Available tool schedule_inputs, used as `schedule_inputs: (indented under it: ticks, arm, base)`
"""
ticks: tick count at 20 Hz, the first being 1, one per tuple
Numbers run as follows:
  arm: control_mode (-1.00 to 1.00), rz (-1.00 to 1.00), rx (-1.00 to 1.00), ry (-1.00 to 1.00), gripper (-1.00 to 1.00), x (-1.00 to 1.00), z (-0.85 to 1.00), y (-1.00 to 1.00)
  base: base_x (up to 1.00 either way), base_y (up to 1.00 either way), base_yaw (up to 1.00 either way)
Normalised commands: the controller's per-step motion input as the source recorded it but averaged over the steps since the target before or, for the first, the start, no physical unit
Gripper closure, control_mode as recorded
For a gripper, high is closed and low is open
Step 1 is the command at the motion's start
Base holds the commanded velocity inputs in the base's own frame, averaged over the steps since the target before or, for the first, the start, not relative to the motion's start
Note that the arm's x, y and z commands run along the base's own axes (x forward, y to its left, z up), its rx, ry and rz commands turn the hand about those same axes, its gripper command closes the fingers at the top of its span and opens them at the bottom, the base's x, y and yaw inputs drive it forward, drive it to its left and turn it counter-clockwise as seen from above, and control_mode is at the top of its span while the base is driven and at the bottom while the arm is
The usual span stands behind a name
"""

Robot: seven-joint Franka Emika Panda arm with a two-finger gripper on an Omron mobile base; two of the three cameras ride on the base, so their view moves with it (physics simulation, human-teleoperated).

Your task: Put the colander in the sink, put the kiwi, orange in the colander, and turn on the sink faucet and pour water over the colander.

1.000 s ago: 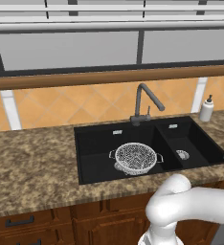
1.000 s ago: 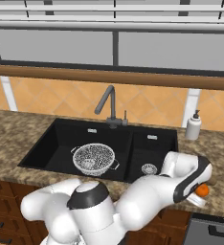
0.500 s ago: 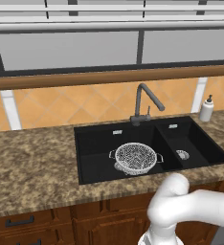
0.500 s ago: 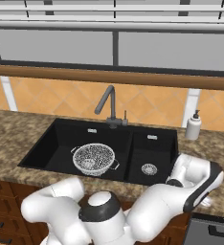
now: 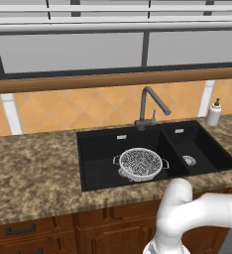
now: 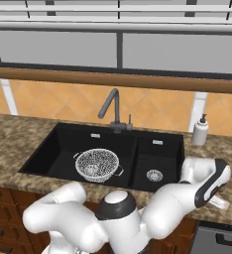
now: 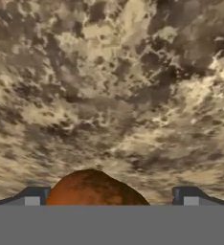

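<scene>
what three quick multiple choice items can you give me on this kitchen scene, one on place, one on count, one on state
1. Where is the colander?
A. in the wider sink basin
B. in the narrower basin
C. on the counter

2. How many basins does the sink have?
A. one
B. two
C. three

3. How does the tool stand over the orange?
A. shut on it
B. open, fingers either side
C. shut beside it

Answers:
1 A, the colander sits in the large basin of the sink.
2 B, a divider splits it in two.
3 B, the tool is spread wide around the orange on the granite counter.
</scene>
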Motion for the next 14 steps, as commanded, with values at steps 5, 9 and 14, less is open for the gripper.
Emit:
schedule_inputs:
  ticks: [5, 9, 14]
  arm:
    - [-1.0, 0.02, 0.13, 0.32, -1.0, 0.42, 0.01, -0.46]
    - [-1.0, 0.05, 0.21, 0.43, -1.0, 0.15, 0.0, -0.58]
    - [-1.0, 0.03, 0.25, 0.36, 1.0, 0.0, 0.0, -0.56]
  base:
    - [0.0, 0.0, 0.0]
    - [0.0, 0.0, 0.0]
    - [0.0, 0.0, 0.0]
